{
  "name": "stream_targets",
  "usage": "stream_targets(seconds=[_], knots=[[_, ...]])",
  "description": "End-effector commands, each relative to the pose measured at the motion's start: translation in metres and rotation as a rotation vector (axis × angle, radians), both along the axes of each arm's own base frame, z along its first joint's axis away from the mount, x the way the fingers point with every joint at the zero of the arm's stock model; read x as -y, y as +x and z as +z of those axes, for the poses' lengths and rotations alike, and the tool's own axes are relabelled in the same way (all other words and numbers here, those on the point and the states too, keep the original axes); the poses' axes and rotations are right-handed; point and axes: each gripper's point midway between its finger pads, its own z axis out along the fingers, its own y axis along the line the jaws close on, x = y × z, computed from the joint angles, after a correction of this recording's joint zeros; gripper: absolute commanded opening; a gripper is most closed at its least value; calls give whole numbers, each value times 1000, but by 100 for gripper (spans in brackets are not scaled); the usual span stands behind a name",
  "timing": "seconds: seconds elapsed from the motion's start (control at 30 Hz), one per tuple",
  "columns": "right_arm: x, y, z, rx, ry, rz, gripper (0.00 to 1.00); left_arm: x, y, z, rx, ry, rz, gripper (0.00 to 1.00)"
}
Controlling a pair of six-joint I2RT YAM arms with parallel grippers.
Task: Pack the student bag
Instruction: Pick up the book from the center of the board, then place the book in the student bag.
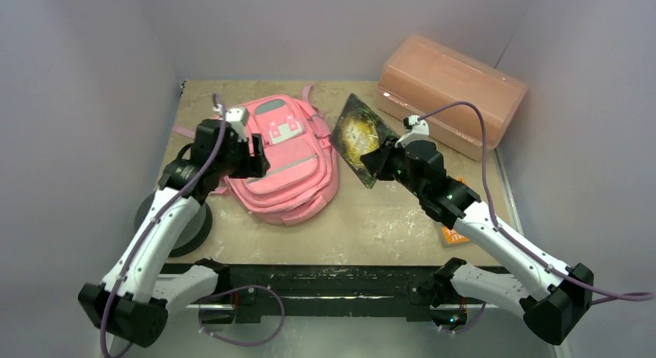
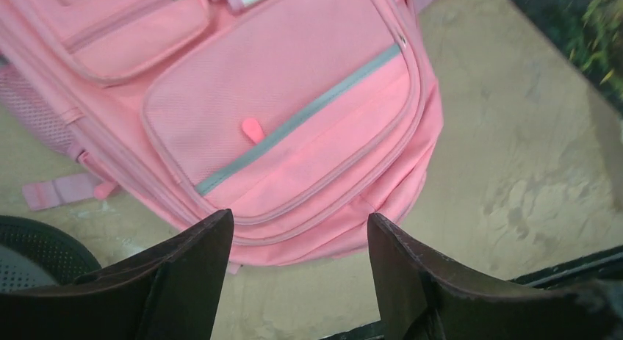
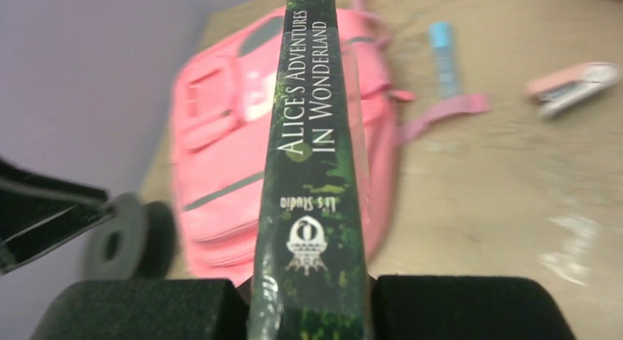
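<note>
The table (image 1: 387, 219) is beige and mottled, and pale grey-violet walls (image 1: 77, 103) close it in on three sides. At its left edge lies a black disc (image 1: 174, 228). The left hand (image 2: 297, 281) has its fingers partly open and holds nothing. It hangs over the lower edge of the bag (image 1: 290, 165); I cannot tell if it touches the fabric. The pink bag lies flat, front side up, on the left half of the table. Just right of it, the right hand (image 3: 308, 310) is clamped on a dark green book (image 3: 312, 134), one pad on each cover, and holds it tilted. An orange box (image 1: 449, 91) stands in the far right corner.
</note>
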Motion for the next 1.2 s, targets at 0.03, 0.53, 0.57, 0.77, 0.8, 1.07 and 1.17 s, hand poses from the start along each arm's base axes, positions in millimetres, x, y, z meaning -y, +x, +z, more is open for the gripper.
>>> stream_targets(seconds=[0.03,0.53,0.57,0.77,0.8,1.07,1.17], knots=[[79,16,10,87,-275,-318,0,64,-11,-43,-37,261,-353,69],[86,-4,-10,61,-209,-307,0,95,3,-130,-260,750,-443,55],[82,-5,-13,54,-208,-287,0,97,3,-131,-257,745,-448,51],[70,-5,-31,8,-218,-238,0,113,-11,-136,-294,668,-568,49],[69,-4,-33,5,-216,-234,0,119,-16,-139,-310,642,-598,51],[59,-4,-42,-35,-208,-204,0,95,2,-133,-322,820,-507,0],[57,-7,-49,-90,-172,-208,0,82,25,-82,-155,841,-354,0]])
